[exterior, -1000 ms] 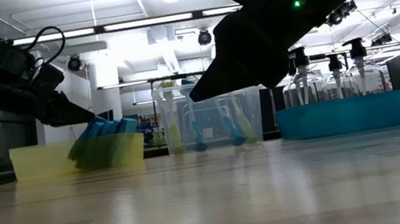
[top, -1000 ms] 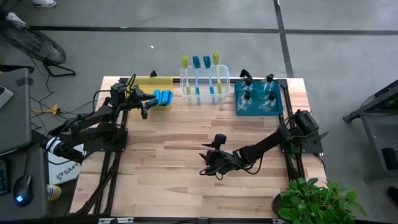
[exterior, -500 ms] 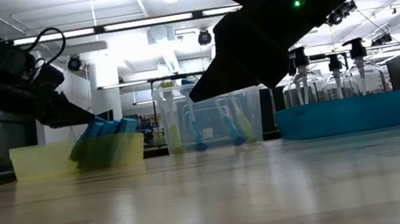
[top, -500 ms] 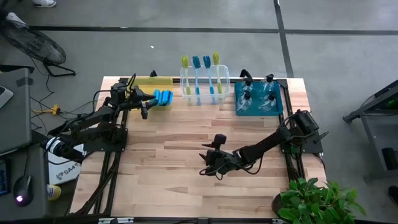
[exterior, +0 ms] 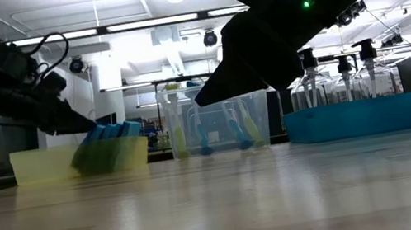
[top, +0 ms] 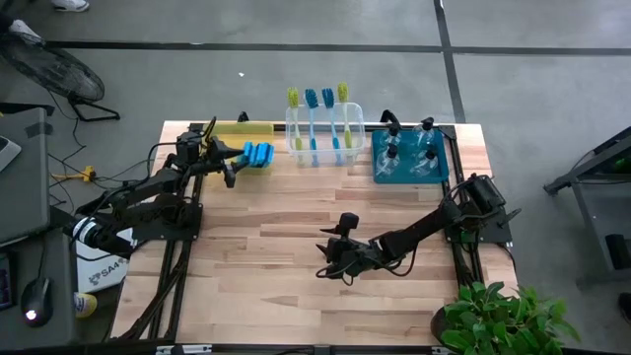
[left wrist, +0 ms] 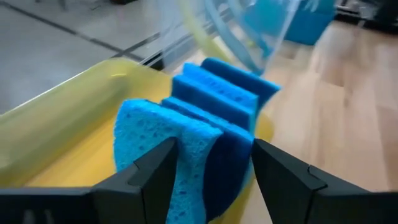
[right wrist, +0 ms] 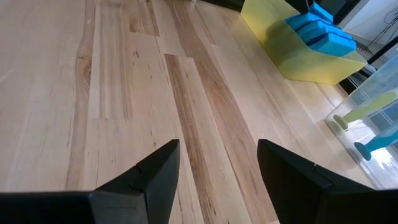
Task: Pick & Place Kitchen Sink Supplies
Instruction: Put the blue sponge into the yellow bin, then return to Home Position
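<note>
Several bright-blue sponges (top: 258, 154) stand on edge in the yellow bin (top: 246, 128) at the table's far left. My left gripper (left wrist: 214, 162) is open at that bin, its fingers on either side of the nearest two sponges (left wrist: 205, 130). Blue and yellow-green dish brushes (top: 323, 113) stand in the clear bin (top: 323, 143). Spray bottles (top: 409, 148) stand in the teal bin (top: 378, 170). My right gripper (top: 323, 258) is open and holds nothing, low over the bare middle of the table. My left gripper's fingers (left wrist: 161, 168) come at the sponges from the table's left, slanting down, and flank two upright sponges in the yellow bin (left wrist: 68, 118). Whether the fingers touch the sponges, I cannot tell.
The three bins stand in a row along the far edge. Bare wood (top: 286, 227) lies between the arms and toward the near edge. A green plant (top: 498, 316) stands at the near right corner. In the low view the right arm (exterior: 298, 16) crosses before the clear bin.
</note>
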{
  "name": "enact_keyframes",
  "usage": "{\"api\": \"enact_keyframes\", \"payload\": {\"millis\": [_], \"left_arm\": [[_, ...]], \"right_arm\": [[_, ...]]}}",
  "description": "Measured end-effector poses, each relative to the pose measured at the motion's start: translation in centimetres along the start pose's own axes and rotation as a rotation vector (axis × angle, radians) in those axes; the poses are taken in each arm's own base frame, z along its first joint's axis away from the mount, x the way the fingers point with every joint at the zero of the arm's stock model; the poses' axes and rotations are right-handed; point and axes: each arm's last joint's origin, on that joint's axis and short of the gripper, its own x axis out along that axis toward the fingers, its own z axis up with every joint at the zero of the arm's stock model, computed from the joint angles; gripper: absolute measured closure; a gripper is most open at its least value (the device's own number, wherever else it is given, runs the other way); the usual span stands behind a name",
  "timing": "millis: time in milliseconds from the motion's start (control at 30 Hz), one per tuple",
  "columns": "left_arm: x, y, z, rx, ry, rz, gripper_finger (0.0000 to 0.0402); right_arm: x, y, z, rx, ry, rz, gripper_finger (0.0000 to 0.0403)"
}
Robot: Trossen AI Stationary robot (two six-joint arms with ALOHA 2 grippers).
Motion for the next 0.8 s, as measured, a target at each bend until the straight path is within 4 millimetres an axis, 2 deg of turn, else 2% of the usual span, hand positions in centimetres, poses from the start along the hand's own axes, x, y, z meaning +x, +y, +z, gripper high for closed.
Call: {"api": "enact_keyframes", "payload": {"millis": [500, 800], "left_arm": [[-1.0, -0.6, 0.0, -0.036, 0.030, 0.019, 0.0197], [-2.6, -1.6, 1.3, -0.116, -0.080, -0.017, 0.0197]], "right_arm": [[0.0, 0.0, 0.0, 0.019, 0.000, 0.000, 0.0194], [0.0, 0.1, 0.0, 0.048, 0.003, 0.050, 0.0194]]}}
